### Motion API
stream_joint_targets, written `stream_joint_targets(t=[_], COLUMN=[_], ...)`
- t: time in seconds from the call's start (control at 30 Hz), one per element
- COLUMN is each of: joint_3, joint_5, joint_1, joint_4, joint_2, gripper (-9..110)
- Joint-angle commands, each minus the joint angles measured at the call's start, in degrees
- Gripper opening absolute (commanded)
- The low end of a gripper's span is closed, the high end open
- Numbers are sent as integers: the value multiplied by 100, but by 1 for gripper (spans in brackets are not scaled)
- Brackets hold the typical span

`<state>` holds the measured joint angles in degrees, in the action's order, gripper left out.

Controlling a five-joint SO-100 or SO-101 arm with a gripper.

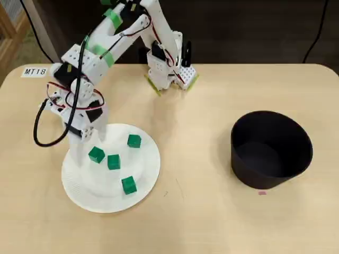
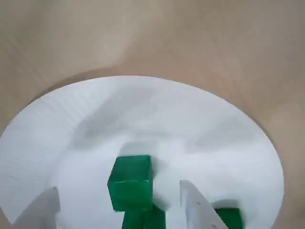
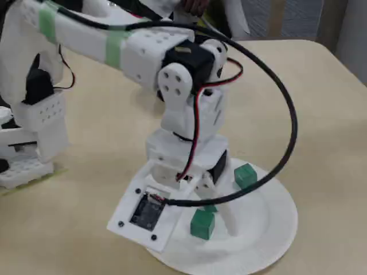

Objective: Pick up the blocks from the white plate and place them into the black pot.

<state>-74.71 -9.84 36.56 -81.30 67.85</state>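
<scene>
Four green blocks lie on the white plate (image 1: 87,193) at the table's left in the overhead view: one (image 1: 134,141) toward the back, two close together (image 1: 96,154) (image 1: 113,161), and one (image 1: 128,185) toward the front. My gripper (image 1: 91,145) hangs open over the plate's back left, just above the leftmost block. In the wrist view the open gripper (image 2: 118,187) straddles a block (image 2: 131,181) on the plate (image 2: 143,109), without touching it. The black pot (image 1: 270,151) stands apart at the right, with nothing visible inside.
The arm's base (image 1: 169,74) is clamped at the table's back edge. A black cable (image 1: 39,124) loops out left of the wrist. A label (image 1: 35,71) is stuck at the back left corner. Bare tabletop lies between plate and pot.
</scene>
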Motion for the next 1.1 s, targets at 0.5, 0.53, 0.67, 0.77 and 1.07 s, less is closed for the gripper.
stream_joint_targets(t=[0.5, 0.53, 0.67, 0.77, 1.07], joint_3=[563, 563, 571, 580, 1072], joint_5=[141, 149, 167, 264, 325], joint_1=[-299, -281, -246, -229, -281], joint_4=[237, 237, 290, 404, 343], joint_2=[-290, -325, -448, -545, -598], gripper=[22, 21, 19, 14, -2])
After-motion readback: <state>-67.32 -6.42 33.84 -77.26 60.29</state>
